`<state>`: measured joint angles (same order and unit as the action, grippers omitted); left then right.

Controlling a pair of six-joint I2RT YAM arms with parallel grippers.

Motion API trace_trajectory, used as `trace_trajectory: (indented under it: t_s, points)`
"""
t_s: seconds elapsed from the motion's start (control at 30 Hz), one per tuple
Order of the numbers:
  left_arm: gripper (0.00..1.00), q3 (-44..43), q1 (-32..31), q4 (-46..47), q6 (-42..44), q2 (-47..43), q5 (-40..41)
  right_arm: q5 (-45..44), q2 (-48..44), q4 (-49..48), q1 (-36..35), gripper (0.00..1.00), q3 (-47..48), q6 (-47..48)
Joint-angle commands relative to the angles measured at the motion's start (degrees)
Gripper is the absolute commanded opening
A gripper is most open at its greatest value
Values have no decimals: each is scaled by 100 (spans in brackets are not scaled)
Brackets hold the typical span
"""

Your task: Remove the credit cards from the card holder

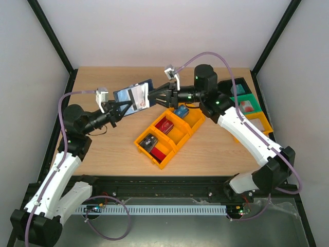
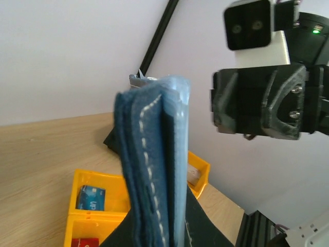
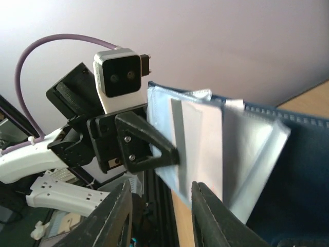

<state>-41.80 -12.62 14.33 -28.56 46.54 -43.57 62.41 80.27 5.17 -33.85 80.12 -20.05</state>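
Left gripper [image 1: 121, 106] pinches the card holder [image 1: 132, 96] in the air above the table [image 1: 103, 149]; right gripper [image 1: 152, 98] is spread at its opposite edge.
The right wrist and overhead views show its pale inner sleeves [image 3: 205, 144]. The overhead view shows a blue card [image 1: 181, 111], a red card [image 1: 164, 125] and a dark card [image 1: 149, 141] lying in the yellow bin [image 1: 172, 152]. The left wrist view shows the holder edge-on, with white stitching; the blue card's print is too small to read.

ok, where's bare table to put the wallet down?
Free: front-left table, between left arm and yellow bin; the far strip beyond the held wallet; front-right, between bin and right arm. Crowded: centre bin, trays along the right edge.
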Motion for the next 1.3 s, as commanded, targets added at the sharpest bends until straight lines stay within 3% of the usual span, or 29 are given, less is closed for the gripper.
trace_trajectory:
  t_s: [0.0, 0.23, 0.43, 0.53, 0.57, 0.7, 0.9, 1.0, 1.07, 1.27]
  points:
    - [2, -15, -81, 677, 1, -78, -620, 138, 214, -1049, -95, 34, 18, -630]
    - [2, -32, -140, 853, 10, -39, -772, 249, 473, -784, -263, 40, 105, -483]
    - [2, -39, -270, 993, -30, 44, -758, 582, 643, -958, -491, 23, 103, -606]
    - [2, -44, -286, 985, -66, 41, -737, 705, 636, -972, -509, 3, 90, -600]
    - [2, -54, -287, 970, -81, 31, -720, 729, 575, -1005, -509, 2, 53, -536]
    - [12, -37, -277, 974, -166, 2, -718, 678, 320, -1477, -454, 2, -227, -660]
    - [14, -36, -275, 877, -146, -13, -714, 680, 311, -1110, -392, 2, -166, -535]
    - [10, -42, -244, 762, -104, -60, -694, 720, 267, -947, -300, 2, -146, -429]
    - [3, -17, -230, 789, -160, -51, -659, 762, 245, -888, -222, 2, -169, -424]
    - [2, 12, -235, 1040, -292, 8, -757, 987, 256, -1010, -166, 7, -192, -588]
